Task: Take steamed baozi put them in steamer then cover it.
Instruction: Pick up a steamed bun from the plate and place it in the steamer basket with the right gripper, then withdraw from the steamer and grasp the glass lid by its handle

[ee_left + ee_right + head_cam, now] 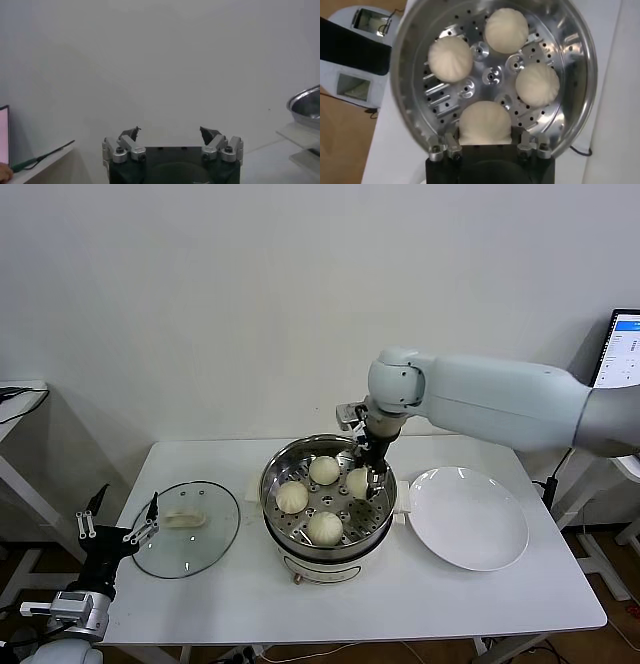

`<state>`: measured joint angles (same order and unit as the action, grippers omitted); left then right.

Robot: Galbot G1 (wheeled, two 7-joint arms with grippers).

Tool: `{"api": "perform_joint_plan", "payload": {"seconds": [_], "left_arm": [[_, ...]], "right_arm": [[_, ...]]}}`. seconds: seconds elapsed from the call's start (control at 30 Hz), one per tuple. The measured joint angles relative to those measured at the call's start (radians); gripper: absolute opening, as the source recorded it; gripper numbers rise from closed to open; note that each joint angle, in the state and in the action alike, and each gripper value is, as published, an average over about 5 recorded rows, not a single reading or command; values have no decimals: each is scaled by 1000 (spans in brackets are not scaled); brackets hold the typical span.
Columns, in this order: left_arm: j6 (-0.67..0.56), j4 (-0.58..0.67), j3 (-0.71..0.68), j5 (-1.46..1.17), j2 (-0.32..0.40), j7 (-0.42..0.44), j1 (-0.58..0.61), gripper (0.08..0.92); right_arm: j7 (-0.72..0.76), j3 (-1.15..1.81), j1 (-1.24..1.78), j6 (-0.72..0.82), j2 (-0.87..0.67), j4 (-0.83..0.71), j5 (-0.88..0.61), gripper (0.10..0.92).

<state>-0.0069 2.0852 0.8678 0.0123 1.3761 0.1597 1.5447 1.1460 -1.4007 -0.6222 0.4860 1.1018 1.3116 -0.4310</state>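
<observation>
The steamer (276,473) stands mid-table, a shiny steel pot with a perforated tray (490,77) and several steamed baozi on it. My right gripper (373,480) reaches down inside the pot's right side, shut on one baozi (357,482). In the right wrist view that bun (485,120) sits between the fingers of the right gripper (485,136), resting on or just over the tray. Three other buns (450,58) (506,30) (537,84) lie around the tray. The cover (187,527), a clear glass lid, lies flat on the table left of the pot. My left gripper (120,529) waits open beyond the table's left edge.
A bare white plate (467,517) lies right of the steamer. A monitor (624,349) stands at the far right and a side table (20,399) at the far left. The left wrist view shows the open left gripper (170,132) against a blank wall.
</observation>
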Motion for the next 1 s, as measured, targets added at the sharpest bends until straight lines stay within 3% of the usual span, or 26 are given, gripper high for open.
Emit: {"api": "perform_joint_plan", "payload": {"seconds": [0.47, 0.73, 1.0], "left_arm": [[-2, -8, 9, -1, 3, 5, 1, 823], [-3, -13, 7, -1, 4, 6, 2, 823], [-7, -12, -8, 7, 7, 4, 13, 823]], "right_arm": [[-1, 27, 67, 2, 37, -52, 31, 688], [2, 49, 71, -2, 20, -44, 27, 814], [30, 75, 14, -18, -64, 3, -4, 823]]}}
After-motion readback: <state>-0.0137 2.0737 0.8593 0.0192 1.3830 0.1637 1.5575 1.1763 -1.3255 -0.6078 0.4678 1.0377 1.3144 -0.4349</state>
